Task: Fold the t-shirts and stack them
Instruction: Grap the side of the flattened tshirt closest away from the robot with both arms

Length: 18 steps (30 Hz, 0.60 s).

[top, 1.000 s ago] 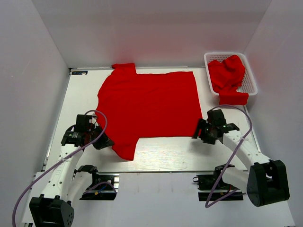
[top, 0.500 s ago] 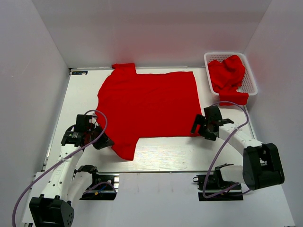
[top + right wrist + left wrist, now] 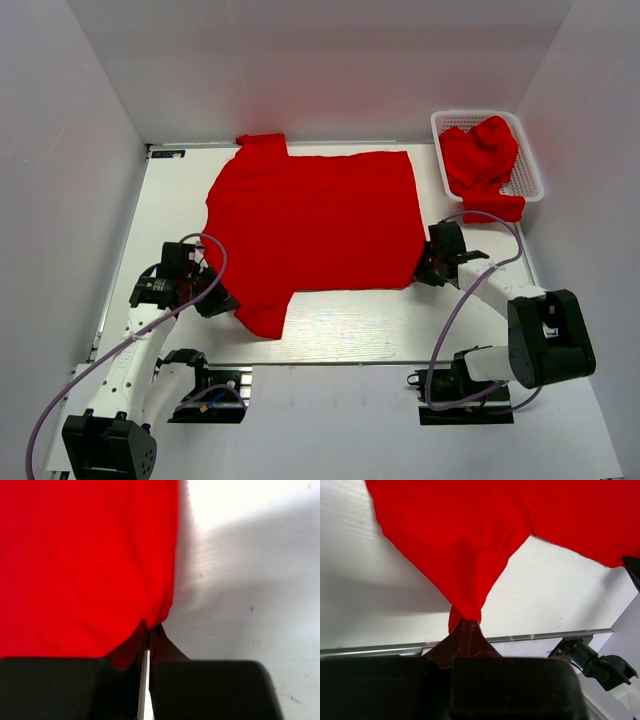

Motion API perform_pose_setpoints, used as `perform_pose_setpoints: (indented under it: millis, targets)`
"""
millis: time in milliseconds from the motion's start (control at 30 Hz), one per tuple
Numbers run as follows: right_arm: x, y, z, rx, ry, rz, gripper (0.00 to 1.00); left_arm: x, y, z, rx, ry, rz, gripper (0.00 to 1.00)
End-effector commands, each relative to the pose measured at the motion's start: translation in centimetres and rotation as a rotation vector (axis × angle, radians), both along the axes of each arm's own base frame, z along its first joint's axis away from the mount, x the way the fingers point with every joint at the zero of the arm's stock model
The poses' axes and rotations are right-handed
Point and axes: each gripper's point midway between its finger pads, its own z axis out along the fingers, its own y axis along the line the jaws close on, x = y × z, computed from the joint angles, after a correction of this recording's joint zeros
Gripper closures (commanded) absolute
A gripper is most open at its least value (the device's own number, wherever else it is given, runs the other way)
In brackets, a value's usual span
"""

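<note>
A bright red t-shirt [image 3: 315, 220] lies spread flat on the white table, one sleeve at the back left and the other hanging toward the near left. My left gripper [image 3: 222, 300] is shut on the cloth at the shirt's near left side; in the left wrist view the fabric [image 3: 465, 560] bunches into the tips of that gripper [image 3: 466, 621]. My right gripper [image 3: 425, 270] is shut on the shirt's near right corner, and the right wrist view shows the hem [image 3: 165, 605] pinched at the tips of this gripper [image 3: 150, 628]. More red t-shirts [image 3: 480, 160] lie crumpled in the basket.
A white mesh basket [image 3: 530, 170] stands at the back right corner, with red cloth spilling over its near rim. White walls close in the table on three sides. Both arm bases and their cables sit along the near edge.
My right gripper moved forward up to the shirt's near right corner and went from open to shut on the cloth. The left arm and the shirt have stayed put.
</note>
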Motion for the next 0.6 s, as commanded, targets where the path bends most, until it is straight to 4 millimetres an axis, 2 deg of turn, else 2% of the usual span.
perform_pose_setpoints:
  millis: [0, 167, 300, 433, 500, 567]
  targets:
    - [-1.1, -0.4, 0.5, -0.001, -0.001, -0.009, 1.0, -0.9, 0.2, -0.2, 0.017, 0.023, -0.007, 1.0]
    - [-3.5, -1.1, 0.8, -0.021, 0.041, 0.004, 1.0, -2.7, 0.2, -0.5, 0.013, 0.091, -0.012, 1.0]
    - [-6.3, -1.7, 0.3, -0.044, 0.124, 0.017, 1.0, -4.1, 0.2, -0.7, 0.013, 0.134, -0.033, 1.0]
    - [-6.9, -1.9, 0.4, -0.043, 0.129, 0.025, 1.0, -4.7, 0.1, -0.7, 0.011, 0.15, -0.056, 1.0]
    - [-6.5, -1.6, 0.6, -0.032, 0.111, 0.035, 1.0, -4.2, -0.2, -0.6, -0.007, 0.129, -0.072, 1.0]
    - [-5.3, -1.2, 1.0, -0.023, 0.071, 0.047, 1.0, -2.6, -0.6, 0.0, -0.024, 0.075, -0.08, 1.0]
